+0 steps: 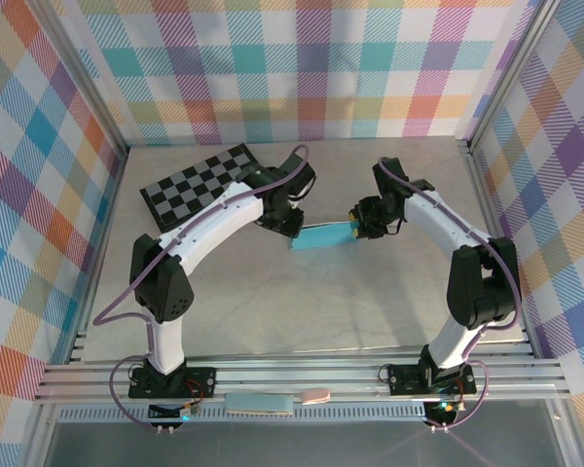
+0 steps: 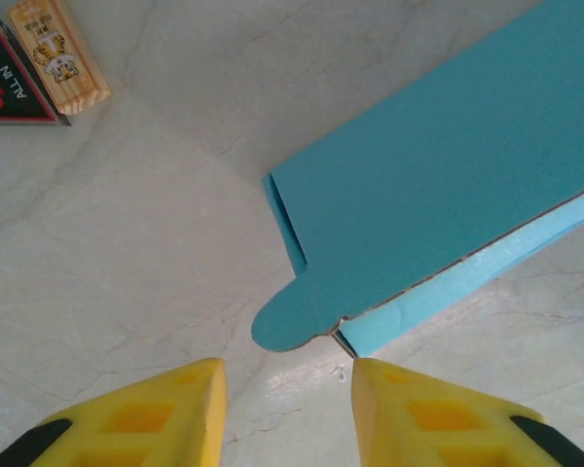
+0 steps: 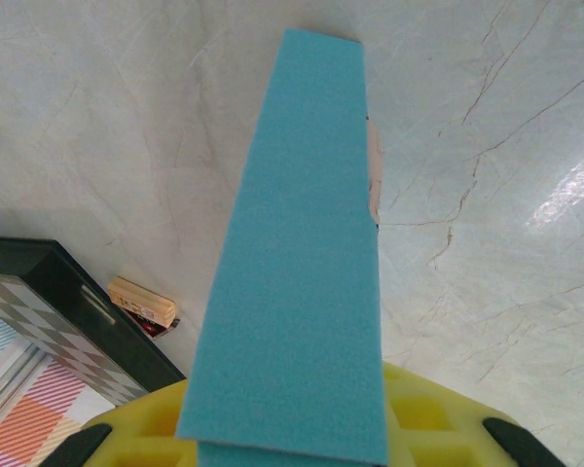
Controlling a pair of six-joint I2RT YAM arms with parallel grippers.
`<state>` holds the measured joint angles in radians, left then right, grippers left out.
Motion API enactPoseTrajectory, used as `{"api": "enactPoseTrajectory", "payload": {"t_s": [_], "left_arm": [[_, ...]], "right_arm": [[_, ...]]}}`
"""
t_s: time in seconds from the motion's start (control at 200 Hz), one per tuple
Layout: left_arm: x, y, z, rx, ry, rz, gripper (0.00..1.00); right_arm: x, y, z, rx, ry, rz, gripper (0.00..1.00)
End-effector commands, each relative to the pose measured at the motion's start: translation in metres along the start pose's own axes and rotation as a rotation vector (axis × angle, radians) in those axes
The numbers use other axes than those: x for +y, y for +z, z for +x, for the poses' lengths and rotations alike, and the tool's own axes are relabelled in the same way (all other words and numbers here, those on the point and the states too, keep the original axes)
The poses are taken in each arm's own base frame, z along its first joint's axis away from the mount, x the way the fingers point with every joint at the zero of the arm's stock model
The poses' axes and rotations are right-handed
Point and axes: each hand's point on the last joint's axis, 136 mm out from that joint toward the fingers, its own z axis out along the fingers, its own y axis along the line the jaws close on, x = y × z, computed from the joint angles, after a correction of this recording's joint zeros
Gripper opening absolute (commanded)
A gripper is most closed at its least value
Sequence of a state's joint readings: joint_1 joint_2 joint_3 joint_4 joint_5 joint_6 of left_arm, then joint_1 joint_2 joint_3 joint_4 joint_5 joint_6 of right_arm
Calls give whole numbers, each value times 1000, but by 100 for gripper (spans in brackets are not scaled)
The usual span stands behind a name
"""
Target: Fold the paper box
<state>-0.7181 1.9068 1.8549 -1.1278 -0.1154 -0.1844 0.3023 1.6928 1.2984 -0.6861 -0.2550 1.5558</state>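
Right gripper [image 3: 292,440] is clamped on one end of the paper box [image 3: 302,243]. Left gripper [image 2: 287,409] is spread and empty, just short of the box's other end. Progress looks good: the body is folded into a flat sleeve, but the rounded tab [image 2: 282,326] at that end is not tucked. Checkerboard [image 1: 200,185], wooden block [image 2: 58,53] and triangular card [image 2: 10,89] sit well apart from the box, so nothing blocks the way.

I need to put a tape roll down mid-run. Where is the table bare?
The widest bare patch of table is the near half, in front of the paper box. A smaller one lies in the far right corner, behind the right tool. Crowded: the centre, where the left tool faces the box, and the far left with the checkerboard.
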Motion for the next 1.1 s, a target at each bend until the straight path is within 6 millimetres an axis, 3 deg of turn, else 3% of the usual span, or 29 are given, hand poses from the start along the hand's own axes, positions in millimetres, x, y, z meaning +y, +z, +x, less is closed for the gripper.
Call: {"api": "enactPoseTrajectory", "payload": {"t_s": [0.0,0.325,0.545,1.095], "left_arm": [[2,-3,1,10,45,-33,37],[-7,12,3,45,57,-20,37],[-10,14,-2,53,48,-23,14],[-28,10,14,163,-115,64,7]], "right_arm": [[-19,10,2,17,46,91,20],[-19,11,2,18,48,93,19],[-19,11,2,17,47,92,19],[-20,13,1,15,46,97,19]]}}
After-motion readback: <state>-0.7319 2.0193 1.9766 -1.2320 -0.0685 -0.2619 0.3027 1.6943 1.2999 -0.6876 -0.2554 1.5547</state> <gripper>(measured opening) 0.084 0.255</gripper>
